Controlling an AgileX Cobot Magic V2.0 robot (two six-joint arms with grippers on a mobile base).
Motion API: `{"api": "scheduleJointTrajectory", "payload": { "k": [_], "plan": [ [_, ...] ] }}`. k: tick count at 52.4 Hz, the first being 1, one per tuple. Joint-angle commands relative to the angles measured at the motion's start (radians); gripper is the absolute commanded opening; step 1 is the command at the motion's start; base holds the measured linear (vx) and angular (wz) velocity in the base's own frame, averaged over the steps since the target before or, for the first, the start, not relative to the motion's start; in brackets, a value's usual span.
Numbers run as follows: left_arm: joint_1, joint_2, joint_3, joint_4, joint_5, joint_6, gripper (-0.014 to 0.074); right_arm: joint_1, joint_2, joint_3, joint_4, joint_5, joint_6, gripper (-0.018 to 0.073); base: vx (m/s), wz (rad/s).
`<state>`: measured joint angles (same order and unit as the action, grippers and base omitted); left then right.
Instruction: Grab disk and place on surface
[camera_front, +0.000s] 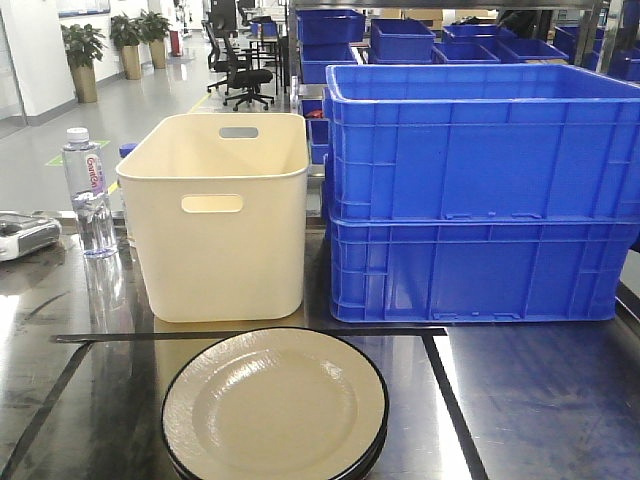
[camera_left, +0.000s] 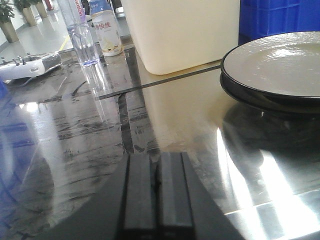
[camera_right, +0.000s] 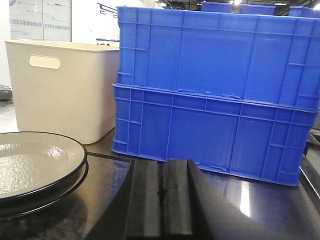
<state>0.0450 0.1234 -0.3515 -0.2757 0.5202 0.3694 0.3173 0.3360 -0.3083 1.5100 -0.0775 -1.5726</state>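
On my left wrist camera the left gripper (camera_left: 158, 192) sits low over the surface (camera_left: 75, 150), its two dark fingers pressed together with nothing between them. Same story on the right wrist camera: the right gripper (camera_right: 164, 202) has its fingers closed flat against each other, holding nothing. Neither one touches the disk.

The disk (camera_front: 275, 405) is a cream plate with a black rim, lying near the front edge of the glossy tabletop, inside the black tape lines (camera_front: 440, 390). It looks stacked on a second, similar plate beneath it. From the left wrist it shows up ahead and to the right; from the right wrist, ahead and to the left.

Behind it stands a cream bin (camera_front: 220, 215), and just beside that, two stacked blue crates (camera_front: 480, 195). Off to the left I see a water bottle (camera_front: 88, 190).
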Motion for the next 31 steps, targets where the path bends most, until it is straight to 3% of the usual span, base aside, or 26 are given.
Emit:
{"api": "scheduleJointTrajectory", "payload": {
  "k": [1,13,18,24,31],
  "plan": [
    [-0.009,0.012,-0.024,-0.022,-0.073,0.0,-0.0002,-0.003,0.007,-0.029,-0.006,-0.008,-0.001,-0.0009,0.0,0.0],
    [-0.009,0.012,-0.024,-0.02,-0.073,0.0,-0.0002,-0.003,0.007,-0.029,-0.006,-0.008,-0.001,-0.0009,0.0,0.0],
    [-0.009,0.012,-0.024,0.059,-0.085,-0.008,-0.0002,-0.003,0.007,-0.029,-0.006,-0.008,-0.001,-0.0009,0.0,0.0],
    [-0.009,0.009,0.017,0.145,-0.168,-0.11,-0.0002,-0.003,0.007,-0.029,-0.006,-0.008,-0.001,-0.0009,0.0,0.0],
    [-0.009,0.009,0.135,0.169,-0.278,-0.214,-0.0002,-0.003,0.007,-0.029,-0.006,-0.008,-0.001,-0.0009,0.0,0.0]
  ]
}}
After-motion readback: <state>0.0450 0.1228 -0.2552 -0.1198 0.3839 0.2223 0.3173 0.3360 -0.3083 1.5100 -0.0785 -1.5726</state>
